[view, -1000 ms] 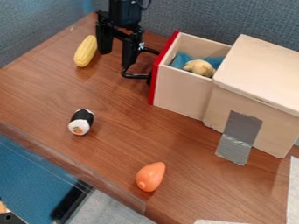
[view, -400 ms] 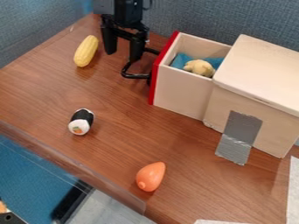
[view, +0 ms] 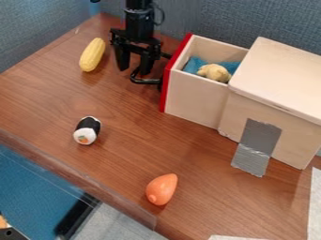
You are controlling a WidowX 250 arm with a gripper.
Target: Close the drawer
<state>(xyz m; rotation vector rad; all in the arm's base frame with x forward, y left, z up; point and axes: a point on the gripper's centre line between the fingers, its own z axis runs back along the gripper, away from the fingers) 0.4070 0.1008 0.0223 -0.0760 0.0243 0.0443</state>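
my gripper (view: 133,69) hangs with fingers parted by the black handle (view: 144,81) of the open drawer (view: 195,100), where a yellowish toy (view: 214,72) lies.

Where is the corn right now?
In the camera view, the corn lies at the upper left of the table, just left of the gripper.

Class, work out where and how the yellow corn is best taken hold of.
Probably best: grip the corn around its middle from above, the tool closing across its narrow width, since it is long, rounded and lies lengthwise on the table.
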